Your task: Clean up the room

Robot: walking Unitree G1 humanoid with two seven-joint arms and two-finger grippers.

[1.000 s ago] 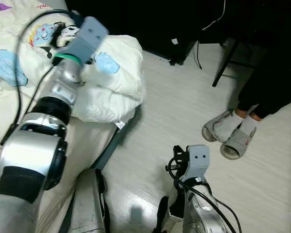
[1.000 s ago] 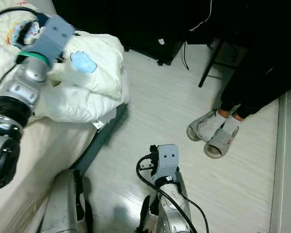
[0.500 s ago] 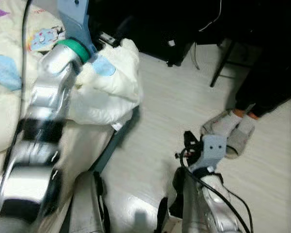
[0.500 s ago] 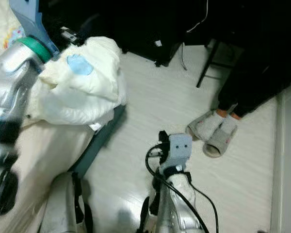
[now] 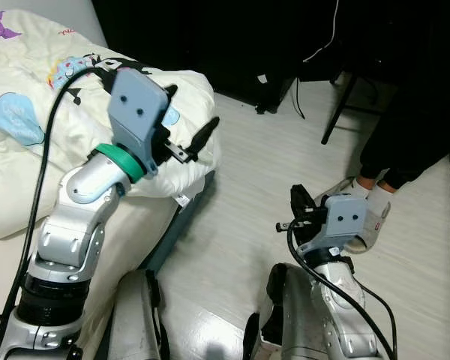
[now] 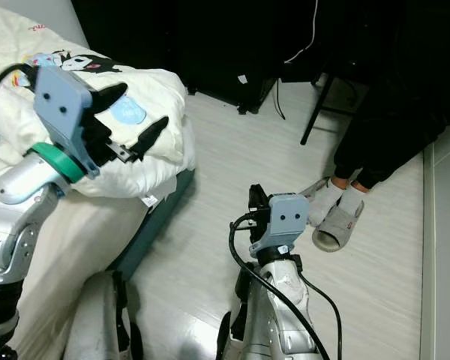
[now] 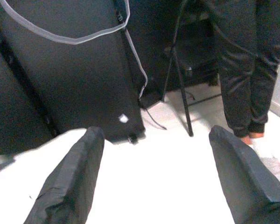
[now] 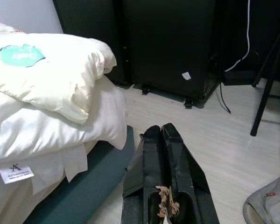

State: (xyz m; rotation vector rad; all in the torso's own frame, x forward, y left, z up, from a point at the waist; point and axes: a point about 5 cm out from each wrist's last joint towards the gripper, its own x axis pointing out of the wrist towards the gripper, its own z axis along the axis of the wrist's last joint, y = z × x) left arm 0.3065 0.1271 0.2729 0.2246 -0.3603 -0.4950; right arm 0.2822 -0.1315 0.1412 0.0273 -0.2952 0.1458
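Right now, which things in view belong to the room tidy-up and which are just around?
Part of the job:
- cream comforter bunched on the bed
- left gripper, open above it
- right gripper, shut, high over the floor

Just around:
- person's slippers
- black cabinet
- chair leg
- white cable

Person's slippered feet point(image 5: 364, 217), black cabinet point(image 6: 210, 45).

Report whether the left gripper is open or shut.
Open: the left gripper has its two black fingers spread wide above the white comforter, holding nothing.
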